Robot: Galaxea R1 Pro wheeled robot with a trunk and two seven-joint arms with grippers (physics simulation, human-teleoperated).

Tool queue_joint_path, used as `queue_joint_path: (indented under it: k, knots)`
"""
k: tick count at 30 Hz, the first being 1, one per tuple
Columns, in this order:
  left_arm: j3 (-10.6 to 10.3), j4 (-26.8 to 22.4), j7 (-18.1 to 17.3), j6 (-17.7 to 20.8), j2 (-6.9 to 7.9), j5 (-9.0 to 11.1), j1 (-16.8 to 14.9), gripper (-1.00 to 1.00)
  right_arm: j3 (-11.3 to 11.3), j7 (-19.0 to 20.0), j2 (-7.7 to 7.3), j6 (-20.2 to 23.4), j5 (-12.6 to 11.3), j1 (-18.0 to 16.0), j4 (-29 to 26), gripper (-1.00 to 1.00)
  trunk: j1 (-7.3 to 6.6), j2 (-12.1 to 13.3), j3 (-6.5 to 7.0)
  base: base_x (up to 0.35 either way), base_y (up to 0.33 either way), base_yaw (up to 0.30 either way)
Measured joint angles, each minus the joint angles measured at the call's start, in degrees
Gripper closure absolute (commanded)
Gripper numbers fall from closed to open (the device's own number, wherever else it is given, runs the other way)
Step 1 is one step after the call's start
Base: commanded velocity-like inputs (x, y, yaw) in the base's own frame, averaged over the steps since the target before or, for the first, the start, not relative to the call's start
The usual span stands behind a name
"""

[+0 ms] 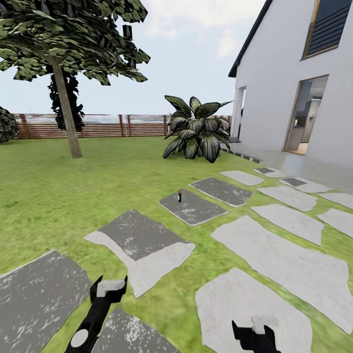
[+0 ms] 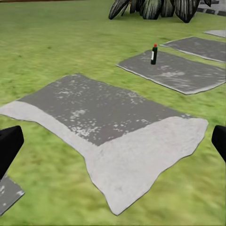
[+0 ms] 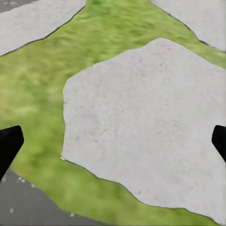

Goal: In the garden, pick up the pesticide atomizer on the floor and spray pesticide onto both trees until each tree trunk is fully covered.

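Green lawn (image 1: 59,196) is seen spreading from a path of flat stepping stones to a brown slatted fence (image 1: 98,126) at the far edge, with a white house (image 1: 294,88) standing beyond the path at the stones' far end. One grey stepping stone (image 1: 193,208) in the middle of the path serves as the landmark: the pesticide atomizer (image 1: 180,196) is stood upright on it, near its far edge, as a small dark bottle with a red cap. In the left wrist view the same bottle (image 2: 153,54) is seen upright on that stone (image 2: 188,75), with nothing touching it.

Beyond the landmark stone, between it and the fence, a large broad-leaved plant (image 1: 196,130) with dark striped leaves is seen. Far off to the left of the stone, near the fence, a tree (image 1: 68,39) with a blocky green crown is seen; its tree trunk (image 1: 66,110) is a bare grey-brown column, leaning slightly. A darker narrow tree (image 1: 66,100) is partly hidden behind that trunk.

On the near side of the landmark stone, a larger stone, part grey and part pale (image 1: 142,245), is laid in the grass. Nearer still, the left gripper (image 1: 111,288) is held low over the grass, well apart from the atomizer; its fingers (image 2: 9,146) are spread wide and nothing is held between them. The right gripper (image 1: 260,327) is held over a pale stone (image 3: 141,122), likewise well short of the landmark stone; its fingers (image 3: 8,143) are also spread apart and empty.
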Motion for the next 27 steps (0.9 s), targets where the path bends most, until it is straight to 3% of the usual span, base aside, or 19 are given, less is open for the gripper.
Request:
queue_joint_path:
  k: [27]
  knots:
    - [0.0,0.0,0.0,0.0,0.00,0.0,0.0,-1.00,0.0,0.0,0.00,0.0,0.0,0.0,0.0,-1.00,0.00,0.0,0.00,0.335,0.000,0.000]
